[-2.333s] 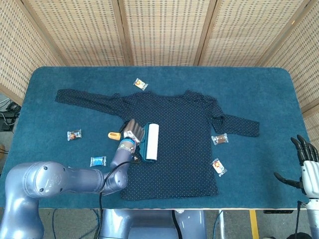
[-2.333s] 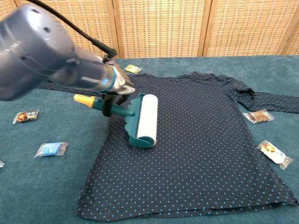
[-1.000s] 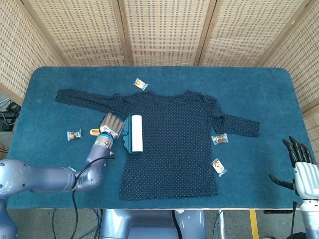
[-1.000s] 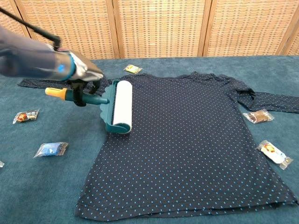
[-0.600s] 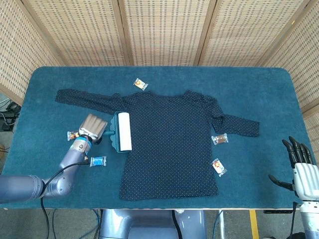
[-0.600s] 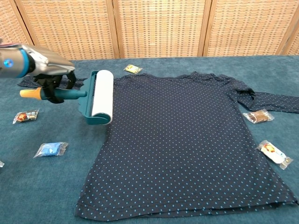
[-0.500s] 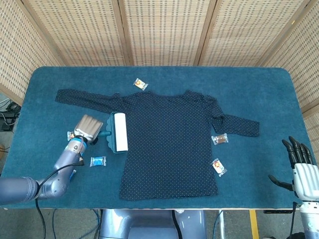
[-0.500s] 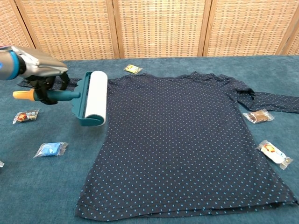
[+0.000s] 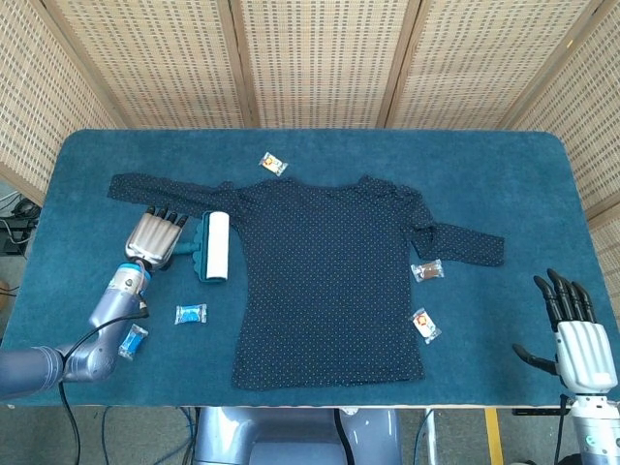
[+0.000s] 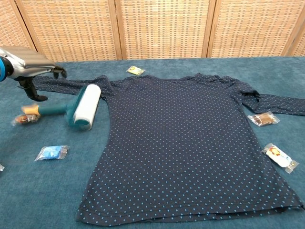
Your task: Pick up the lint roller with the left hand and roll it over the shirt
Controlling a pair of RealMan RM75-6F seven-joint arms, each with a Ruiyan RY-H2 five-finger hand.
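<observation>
— Where is the lint roller (image 10: 80,110) seen?
— At the left of the frame, on the blue table (image 9: 504,184), just off the dotted shirt (image 9: 334,276)'s left edge.
— Is it held?
— No. The left hand (image 9: 153,236) is spread above its handle, gripping nothing. The right hand (image 9: 573,334), lower right, is also splayed and empty.

Left hand (image 9: 153,235) fingers spread, right hand (image 9: 575,341) open, upright.
</observation>
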